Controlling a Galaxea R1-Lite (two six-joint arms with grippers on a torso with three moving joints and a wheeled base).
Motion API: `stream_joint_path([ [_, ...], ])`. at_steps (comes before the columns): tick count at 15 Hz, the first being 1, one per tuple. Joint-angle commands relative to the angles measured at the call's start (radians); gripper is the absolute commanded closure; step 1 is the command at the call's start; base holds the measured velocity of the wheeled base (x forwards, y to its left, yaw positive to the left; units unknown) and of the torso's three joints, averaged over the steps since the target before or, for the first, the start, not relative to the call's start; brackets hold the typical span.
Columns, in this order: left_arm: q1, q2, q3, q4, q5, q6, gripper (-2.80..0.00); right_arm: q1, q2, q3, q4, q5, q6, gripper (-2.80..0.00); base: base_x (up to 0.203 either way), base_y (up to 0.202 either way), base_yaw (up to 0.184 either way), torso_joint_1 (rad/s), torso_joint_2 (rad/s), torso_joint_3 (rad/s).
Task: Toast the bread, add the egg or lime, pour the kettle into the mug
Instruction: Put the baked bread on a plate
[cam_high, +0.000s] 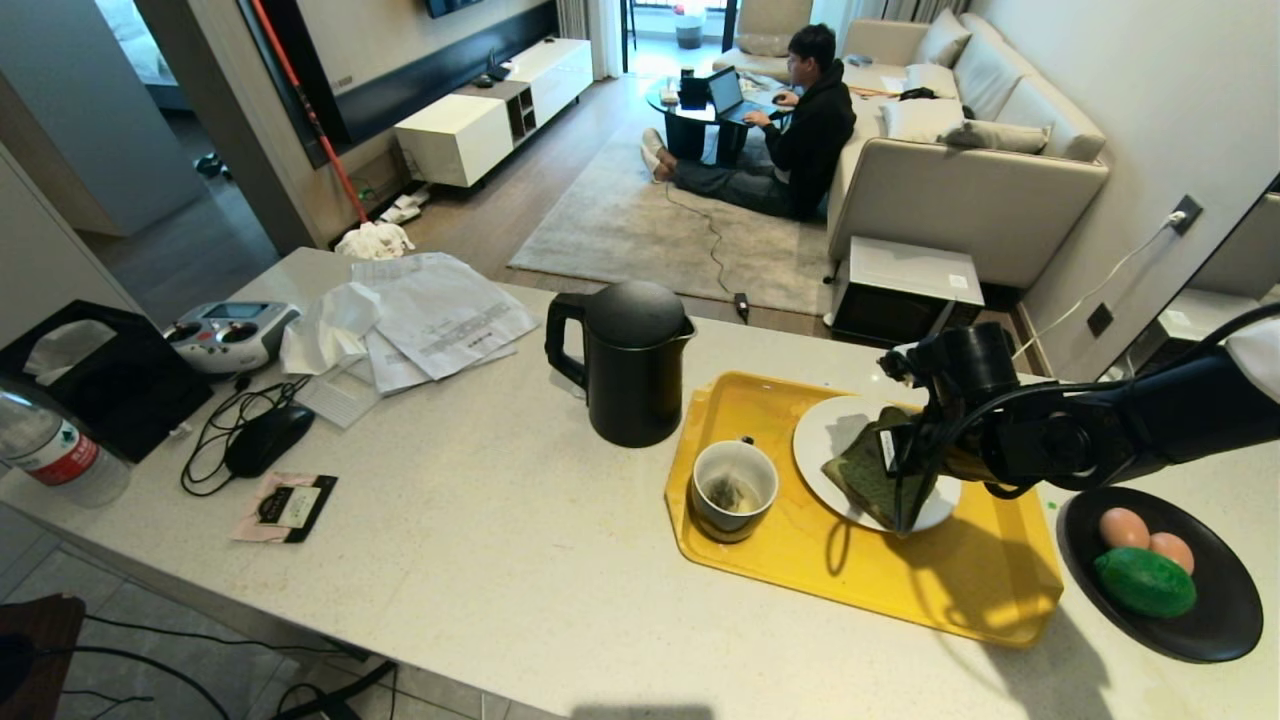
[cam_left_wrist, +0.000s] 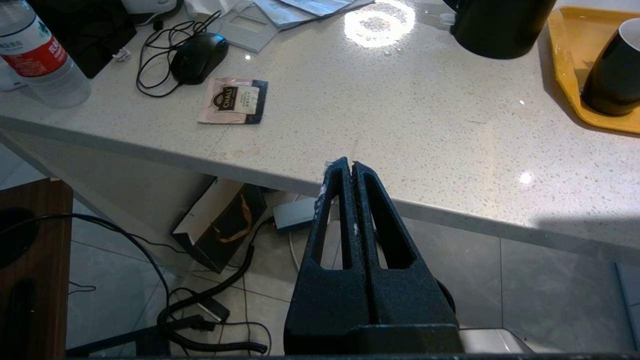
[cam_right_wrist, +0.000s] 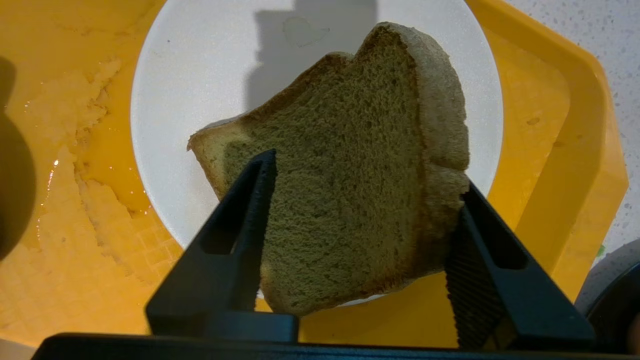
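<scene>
Right pincer (cam_right_wrist: 367, 200) over white plate (cam_high: 830, 435) on yellow tray (cam_high: 790, 570), jaws spread wide either side of bread (cam_right_wrist: 350, 190). Slice leans tilted between fingers, lower edge on plate; grip not evident. Mug (cam_high: 735, 490) on tray beside plate, tea bag inside. Kettle (cam_high: 625, 360) on desk (cam_high: 500, 540) just left of tray. Lime (cam_high: 1143, 581) and two eggs in black dish (cam_high: 1215, 625), right of tray. Left pincer (cam_left_wrist: 352, 172) closed tight, idle off desk edge.

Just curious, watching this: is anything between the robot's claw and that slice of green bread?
Nothing visible. The right gripper is open with the bread sitting directly between its fingers, tilted over the white plate on the yellow tray.
</scene>
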Motion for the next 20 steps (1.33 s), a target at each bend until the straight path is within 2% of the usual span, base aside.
stream_joint_path([
  [1,0.0,-0.001,0.0,0.0,0.0,0.0,0.0,0.0,-0.017,-0.002,-0.003,-0.002,0.0,-2.8,0.0,0.0,0.0,0.0,0.0,0.0],
  [9,0.001,-0.001,0.0,0.0,0.0,0.0,0.0,-0.024,-0.047,-0.005,-0.023,-0.002,-0.056,-2.8,0.0,0.0,0.0,0.0,0.0,0.0],
  [20,0.0,-0.001,0.0,0.0,0.0,0.0,0.0,-0.032,-0.167,-0.01,-0.016,-0.003,-0.066,-2.8,0.0,0.0,0.0,0.0,0.0,0.0],
])
